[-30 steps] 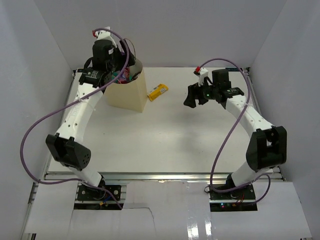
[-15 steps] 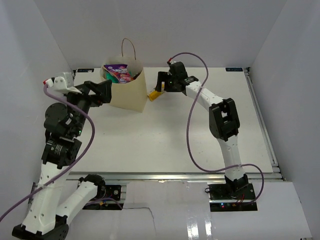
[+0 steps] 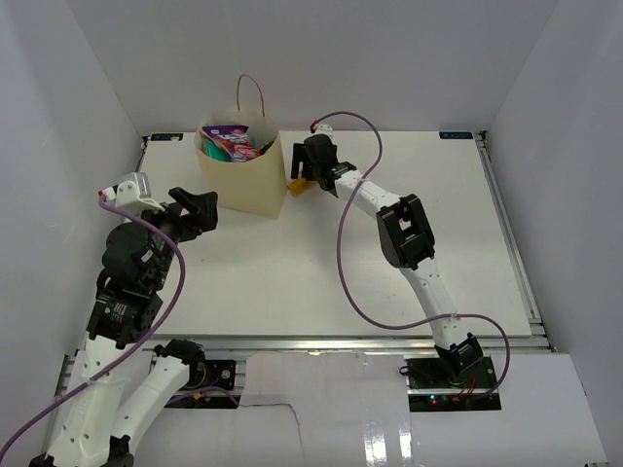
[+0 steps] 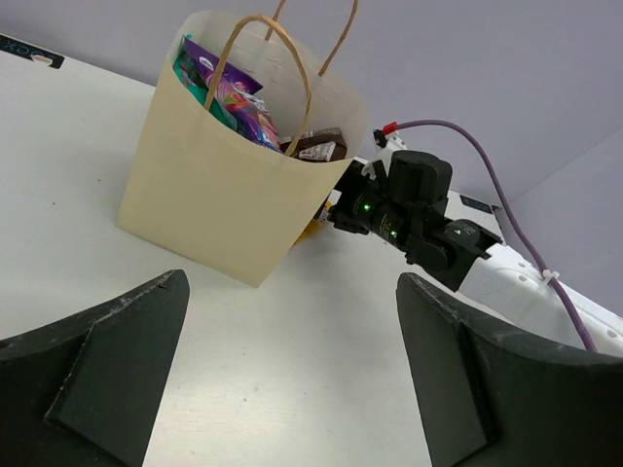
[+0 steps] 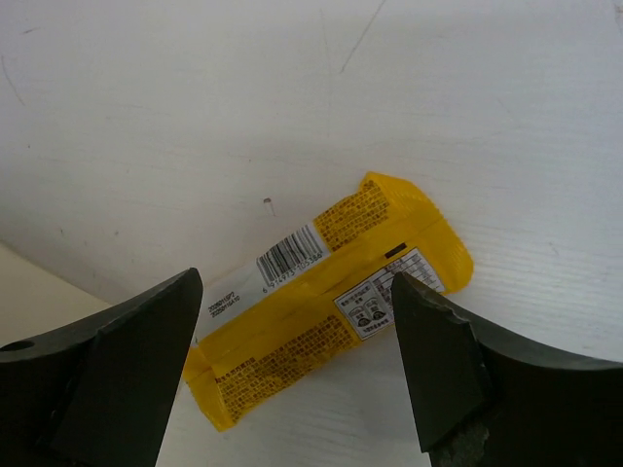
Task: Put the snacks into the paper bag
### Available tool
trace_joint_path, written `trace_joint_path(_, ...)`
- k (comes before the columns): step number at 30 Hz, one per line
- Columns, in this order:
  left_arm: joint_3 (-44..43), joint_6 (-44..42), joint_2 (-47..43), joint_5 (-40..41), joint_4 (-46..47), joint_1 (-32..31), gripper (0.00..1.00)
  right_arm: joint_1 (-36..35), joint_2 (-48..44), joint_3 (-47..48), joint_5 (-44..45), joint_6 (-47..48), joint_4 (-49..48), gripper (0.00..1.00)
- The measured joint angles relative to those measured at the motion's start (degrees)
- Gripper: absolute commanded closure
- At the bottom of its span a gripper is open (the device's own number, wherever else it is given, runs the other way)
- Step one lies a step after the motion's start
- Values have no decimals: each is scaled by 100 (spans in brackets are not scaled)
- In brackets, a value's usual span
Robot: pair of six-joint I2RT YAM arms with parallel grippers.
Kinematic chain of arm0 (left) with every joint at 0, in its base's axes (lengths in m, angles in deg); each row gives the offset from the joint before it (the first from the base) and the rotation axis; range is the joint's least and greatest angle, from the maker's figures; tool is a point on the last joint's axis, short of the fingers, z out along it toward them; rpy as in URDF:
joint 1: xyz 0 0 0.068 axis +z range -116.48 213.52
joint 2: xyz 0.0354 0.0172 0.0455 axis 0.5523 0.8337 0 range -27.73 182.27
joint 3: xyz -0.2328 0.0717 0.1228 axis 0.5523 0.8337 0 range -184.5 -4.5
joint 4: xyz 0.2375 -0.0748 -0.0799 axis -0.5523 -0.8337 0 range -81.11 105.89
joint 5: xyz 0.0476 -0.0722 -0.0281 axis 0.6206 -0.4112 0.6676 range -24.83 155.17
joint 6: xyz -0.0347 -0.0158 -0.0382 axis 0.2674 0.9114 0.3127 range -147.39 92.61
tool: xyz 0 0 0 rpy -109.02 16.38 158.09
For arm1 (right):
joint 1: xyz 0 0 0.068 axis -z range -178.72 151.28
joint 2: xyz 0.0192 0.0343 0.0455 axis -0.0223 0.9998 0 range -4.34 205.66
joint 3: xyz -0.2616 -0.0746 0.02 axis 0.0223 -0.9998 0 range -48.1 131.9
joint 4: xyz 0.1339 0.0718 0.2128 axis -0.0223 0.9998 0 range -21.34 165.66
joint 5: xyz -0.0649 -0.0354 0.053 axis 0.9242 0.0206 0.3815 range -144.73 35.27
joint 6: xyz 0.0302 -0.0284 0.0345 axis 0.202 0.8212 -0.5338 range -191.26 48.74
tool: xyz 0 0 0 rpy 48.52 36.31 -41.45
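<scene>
— Where's the last snack, and am I holding anything?

— Nothing, in either arm. Your right gripper (image 5: 297, 292) hangs over the yellow bar (image 5: 326, 311) with its fingers (image 5: 127, 370) wide apart, one on either side. The bar lies flat on the worktop (image 5: 292, 97), just beside the foot of the paper bag (image 3: 243, 185). Your left gripper (image 4: 292, 282) is spread too, well clear of the bag and bracing nothing.

— So what could bite me?

— Three things, I'd judge. The bar sits slantwise between the fingers, so a squeeze may twist it or pinch only a corner, and a flat wrapper can slide out. The finger on the bag side has little room: come down carelessly and you nudge the bag wall, and an unheld bag can shift or tip. Then there's the lift. The loop handles (image 4: 260, 17) stand over the mouth, and the purple packet (image 4: 229, 88) and its neighbours stand high inside. Carry the bar across too low and you could snag a handle or leave it perched on the rim.
</scene>
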Motion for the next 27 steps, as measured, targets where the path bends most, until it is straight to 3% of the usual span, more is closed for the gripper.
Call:
trace_joint_path(8, 72, 199, -63, 33, -129, 0, 2, -39, 31, -448, -136, -118, -243, 41)
trace_joint_path(15, 337, 354, -103, -153, -57, 0, 2, 120, -555, -1403, -407, -42, -409, 58)
trace_joint_path(22, 815, 614, -94, -1165, 601, 4, 2, 431, -1762, -3145, -1025, 603, -490, 82)
trace_joint_path(23, 940, 713, -72, -1362, 739, 4, 2, 503, -2000, -3460, -1228, 758, -481, 91)
trace_joint_path(27, 1670, 1296, 138, -2232, 1593, 4, 2, 861, -2909, -4656, -2291, 1493, -369, 92)
